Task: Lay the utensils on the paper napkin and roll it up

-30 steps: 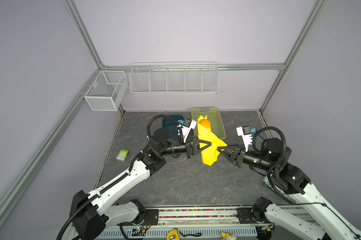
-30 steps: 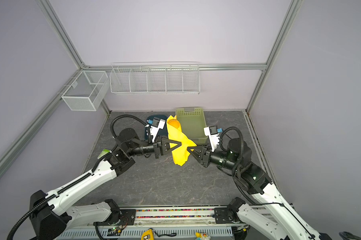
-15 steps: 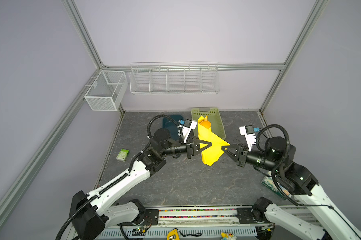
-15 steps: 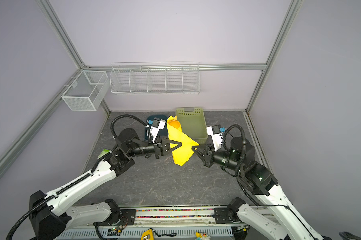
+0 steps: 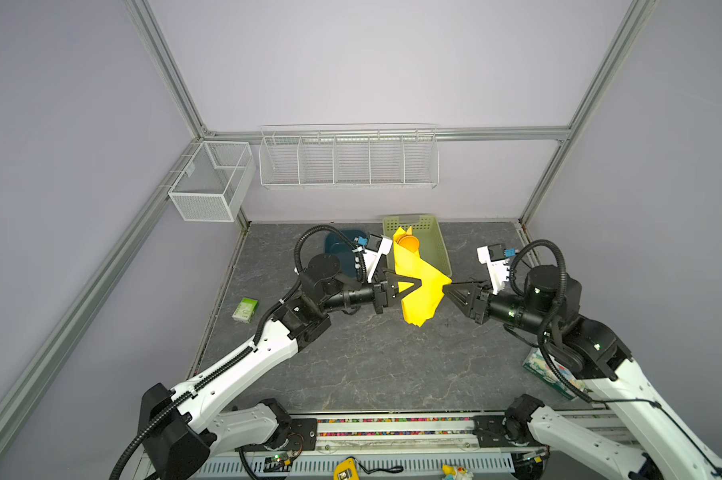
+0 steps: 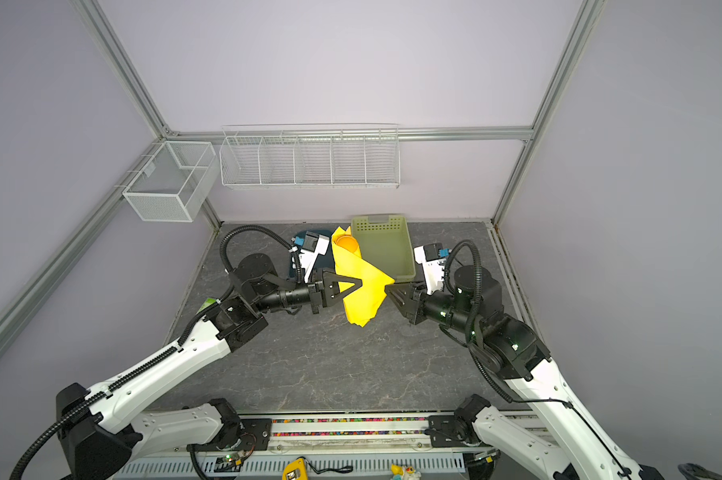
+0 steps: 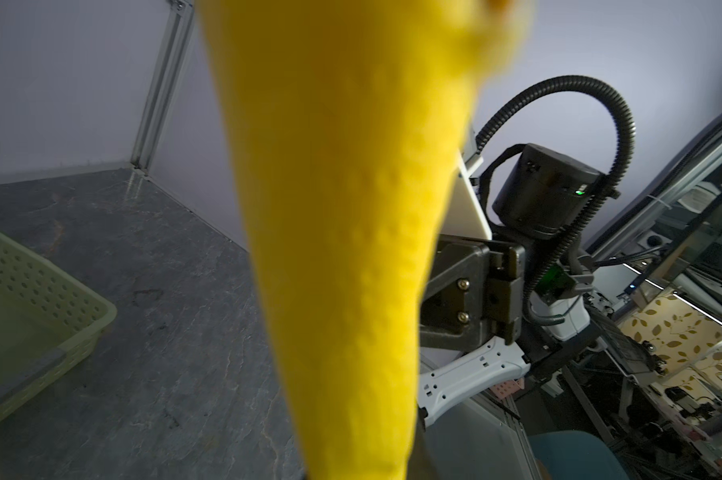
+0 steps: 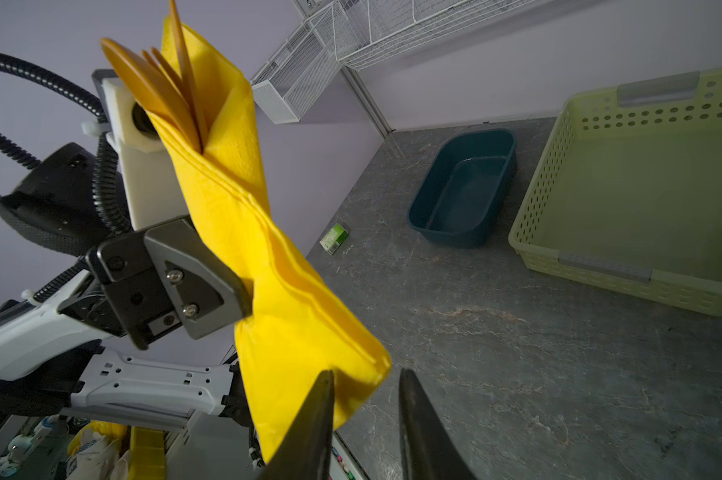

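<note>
The yellow paper napkin (image 5: pixel 417 291) (image 6: pixel 363 291) hangs above the table as a loose wrapped bundle. My left gripper (image 5: pixel 418 284) (image 6: pixel 360 284) is shut on its middle. The orange-brown utensils (image 5: pixel 409 242) (image 6: pixel 347 242) (image 8: pixel 160 91) stick out of the bundle's upper end: a spoon bowl and thin handles. My right gripper (image 5: pixel 445 289) (image 6: pixel 388 286) (image 8: pixel 367 374) is open at the napkin's (image 8: pixel 284 291) right corner, which reaches into the gap between its fingers. In the left wrist view the napkin (image 7: pixel 351 208) hides my left fingers.
A pale green perforated basket (image 5: pixel 434 249) (image 8: pixel 641 187) stands behind the bundle. A dark teal tub (image 5: pixel 338 245) (image 8: pixel 463 187) sits to its left. A small green-white packet (image 5: pixel 245 309) lies at the left edge, a patterned tissue pack (image 5: pixel 546 370) under my right arm.
My right gripper's jaws closed and have parted again at the napkin's right corner. The left gripper holds the bundle in the same place.
</note>
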{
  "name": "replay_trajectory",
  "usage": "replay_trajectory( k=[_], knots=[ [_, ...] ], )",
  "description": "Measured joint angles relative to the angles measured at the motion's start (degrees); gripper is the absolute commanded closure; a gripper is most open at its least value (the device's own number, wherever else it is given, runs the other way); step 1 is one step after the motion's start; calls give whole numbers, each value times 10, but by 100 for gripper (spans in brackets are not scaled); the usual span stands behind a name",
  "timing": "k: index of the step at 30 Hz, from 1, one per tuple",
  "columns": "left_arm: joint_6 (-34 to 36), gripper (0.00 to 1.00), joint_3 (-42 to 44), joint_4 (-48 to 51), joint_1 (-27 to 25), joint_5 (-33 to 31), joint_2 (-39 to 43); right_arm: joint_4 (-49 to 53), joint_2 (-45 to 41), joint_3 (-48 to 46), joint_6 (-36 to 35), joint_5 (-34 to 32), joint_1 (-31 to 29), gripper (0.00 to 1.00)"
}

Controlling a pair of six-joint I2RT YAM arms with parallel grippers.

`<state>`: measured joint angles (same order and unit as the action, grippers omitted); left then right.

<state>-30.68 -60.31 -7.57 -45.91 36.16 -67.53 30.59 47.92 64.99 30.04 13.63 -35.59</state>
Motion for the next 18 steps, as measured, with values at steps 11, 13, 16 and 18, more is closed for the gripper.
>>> replay_trajectory(
  k=[11, 13, 16, 18],
  knots=[
    [42, 100, -35, 73, 17, -79, -21, 17, -1, 36, -29, 16, 0, 62],
    [43, 100, -35, 74, 17, -77, -24, 6, 10, 41, -28, 52, 0, 62],
    [44, 100, -36, 68, 17, -53, -30, -15, 48, 52, -28, 92, 0, 64],
    [45, 100, -36, 64, 17, -38, -35, -26, 75, 53, -28, 107, 0, 64]
  ],
)
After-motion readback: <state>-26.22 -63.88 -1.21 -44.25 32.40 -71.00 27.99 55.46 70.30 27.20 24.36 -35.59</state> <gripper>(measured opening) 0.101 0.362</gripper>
